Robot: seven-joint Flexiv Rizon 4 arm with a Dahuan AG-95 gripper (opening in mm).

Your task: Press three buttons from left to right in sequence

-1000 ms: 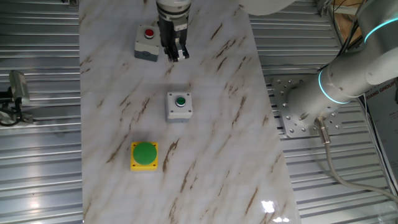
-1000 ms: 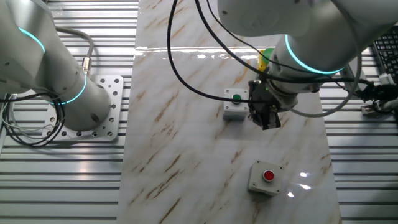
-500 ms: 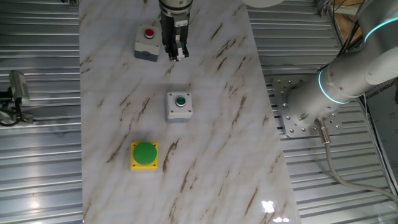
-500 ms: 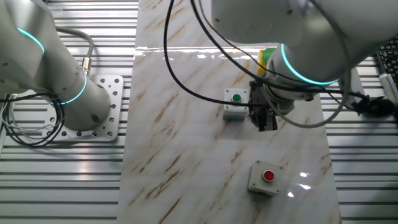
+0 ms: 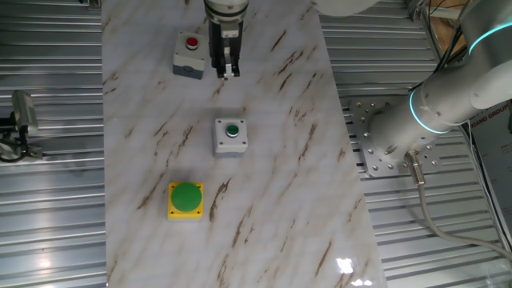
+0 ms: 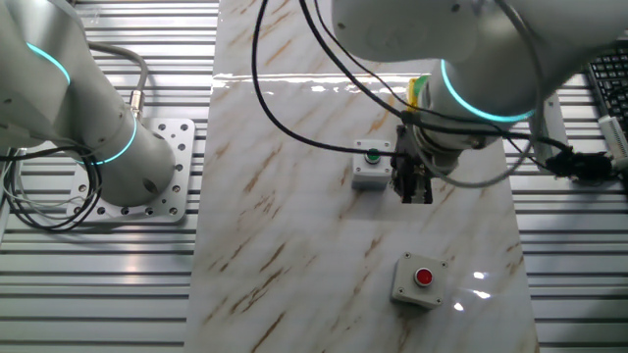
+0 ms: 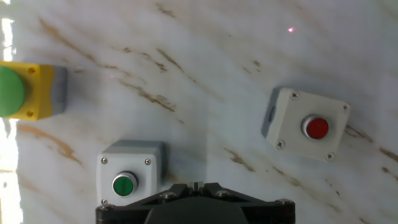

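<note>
1. The marble table top [image 5: 264, 160] is evenly and brightly lit in both fixed views, with only faint, soft shadows cast beside the button boxes.
2. A small white glare spot [image 5: 346, 265] is seen near the table's lower edge in one fixed view.
3. A bright reflected band [image 6: 314, 83] is laid across the far end of the table in the other fixed view.
4. In the hand view, the left edge [image 7: 7, 137] is washed out by glare, and the yellow box [image 7: 37, 93] is slightly blurred.
</note>
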